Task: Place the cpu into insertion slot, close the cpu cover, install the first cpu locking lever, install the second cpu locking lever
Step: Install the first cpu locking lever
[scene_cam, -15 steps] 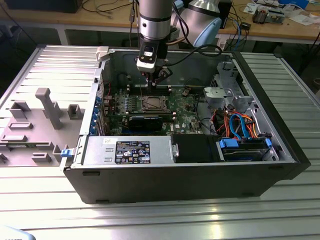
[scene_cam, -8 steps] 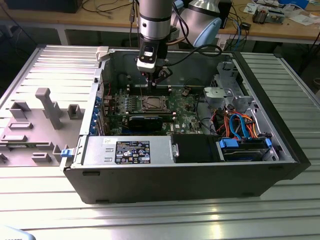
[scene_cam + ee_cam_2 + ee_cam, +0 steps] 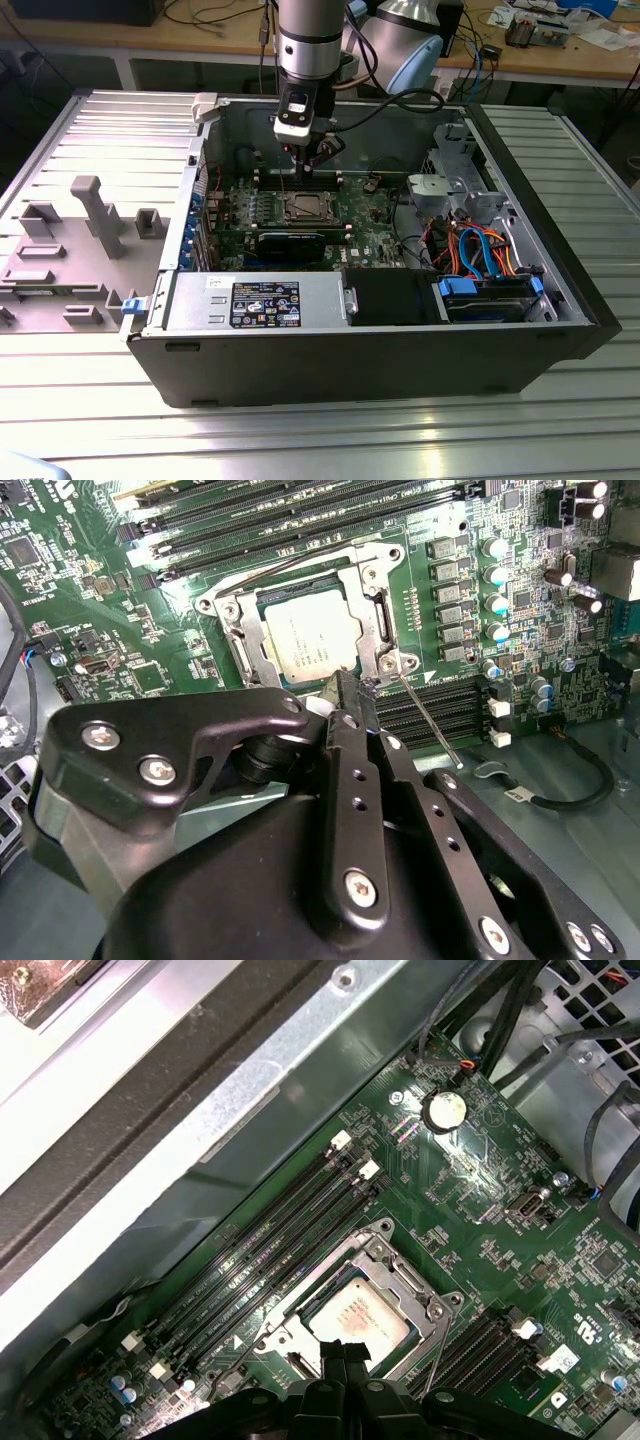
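The gripper (image 3: pixel 347 685) hangs with fingers pressed together, holding nothing. Just beyond its tip, the cpu (image 3: pixel 305 640) sits in the insertion slot (image 3: pixel 384 630) under the cpu cover (image 3: pixel 370 565). The lever (image 3: pixel 428 720) beside the tip looks like stiff, springy wire, best pushed near its free end.

Your arm (image 3: pixel 308 40) is a silver-grey tube with a dark band, and a black cable (image 3: pixel 400 97) loops off its wrist beside a white-and-black camera block (image 3: pixel 293 112). Your gripper (image 3: pixel 347 685) is matte black all over: flat linkage plates (image 3: pixel 170 742), silver screw heads (image 3: pixel 157 771), and a row of small holes down its fingers (image 3: pixel 358 780).
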Motion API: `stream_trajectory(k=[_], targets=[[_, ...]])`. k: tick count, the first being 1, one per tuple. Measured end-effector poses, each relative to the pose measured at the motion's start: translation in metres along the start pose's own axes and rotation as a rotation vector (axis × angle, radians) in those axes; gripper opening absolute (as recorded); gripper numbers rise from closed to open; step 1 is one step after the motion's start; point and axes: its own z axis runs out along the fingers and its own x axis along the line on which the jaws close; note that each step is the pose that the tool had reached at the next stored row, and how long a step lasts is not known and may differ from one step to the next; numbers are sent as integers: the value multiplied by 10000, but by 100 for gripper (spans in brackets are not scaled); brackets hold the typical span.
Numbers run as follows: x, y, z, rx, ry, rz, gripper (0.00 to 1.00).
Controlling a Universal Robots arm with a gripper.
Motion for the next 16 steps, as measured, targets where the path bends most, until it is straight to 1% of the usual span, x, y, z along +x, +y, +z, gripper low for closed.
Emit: stream_trajectory(k=[16], targets=[[0, 0, 0, -1, 0, -64, 11]])
